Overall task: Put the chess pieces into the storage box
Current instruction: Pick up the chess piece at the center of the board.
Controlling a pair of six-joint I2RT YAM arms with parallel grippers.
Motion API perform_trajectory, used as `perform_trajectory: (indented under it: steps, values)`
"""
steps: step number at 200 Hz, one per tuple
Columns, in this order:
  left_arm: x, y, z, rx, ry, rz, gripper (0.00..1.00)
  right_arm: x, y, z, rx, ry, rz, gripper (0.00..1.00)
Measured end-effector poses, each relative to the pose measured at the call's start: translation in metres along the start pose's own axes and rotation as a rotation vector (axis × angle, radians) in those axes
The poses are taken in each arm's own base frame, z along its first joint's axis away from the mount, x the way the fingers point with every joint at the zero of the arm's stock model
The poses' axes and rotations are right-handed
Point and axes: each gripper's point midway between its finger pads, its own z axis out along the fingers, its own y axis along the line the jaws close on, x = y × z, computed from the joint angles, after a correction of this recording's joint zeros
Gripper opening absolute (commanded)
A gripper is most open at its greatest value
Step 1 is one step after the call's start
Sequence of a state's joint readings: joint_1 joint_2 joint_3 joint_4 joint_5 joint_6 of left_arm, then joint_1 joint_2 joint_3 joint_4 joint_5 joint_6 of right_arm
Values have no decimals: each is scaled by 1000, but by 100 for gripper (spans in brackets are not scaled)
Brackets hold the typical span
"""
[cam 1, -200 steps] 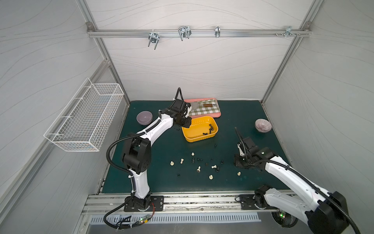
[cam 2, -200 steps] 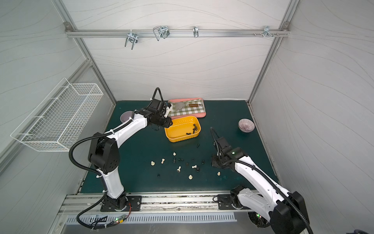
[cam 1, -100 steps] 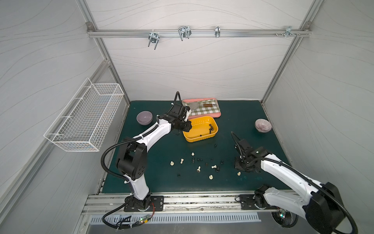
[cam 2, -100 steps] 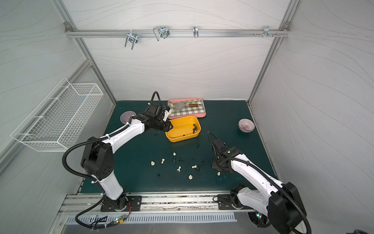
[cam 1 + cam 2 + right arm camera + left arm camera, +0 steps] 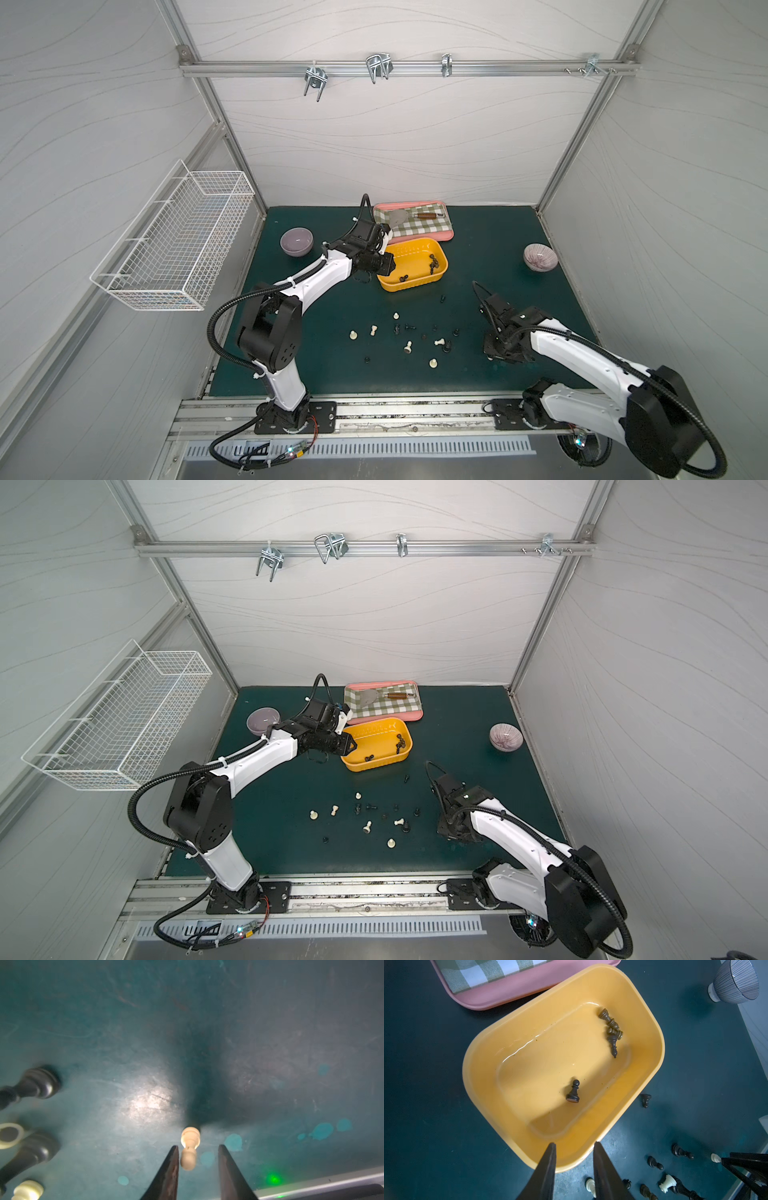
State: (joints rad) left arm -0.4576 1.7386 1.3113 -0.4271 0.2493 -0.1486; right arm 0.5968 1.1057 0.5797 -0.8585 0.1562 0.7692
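The left tool hangs over the near rim of the storage box, its jaws parted with nothing between them, so it is released. Straight ahead of its tips, a black pawn lies on the box floor. Farther ahead, against the far wall, a knot of dark pieces lies huddled together. Beyond the box from this tool sits the pink tray with its checked cloth, just beside the box.

Between the two tools the other chess pieces are strewn over the green table, cream and black mixed. One black piece lies just outside the box wall.

The right tool is down low over the table, jaws apart. A cream pawn lies between its fingertips, close against one finger with a clear gap to the other — framed, not clamped. Off to one side of this tool, well clear of its tips, two black pieces and a second cream one show only as blurred shapes.
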Motion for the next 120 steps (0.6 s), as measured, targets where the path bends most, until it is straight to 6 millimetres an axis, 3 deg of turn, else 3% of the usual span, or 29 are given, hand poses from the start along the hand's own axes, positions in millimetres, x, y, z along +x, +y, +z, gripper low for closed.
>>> perform_trajectory:
  steps: [120]
  values:
    - [5,-2,4,7,5,-6,32,-2,7,8,-11,15,-9,28]
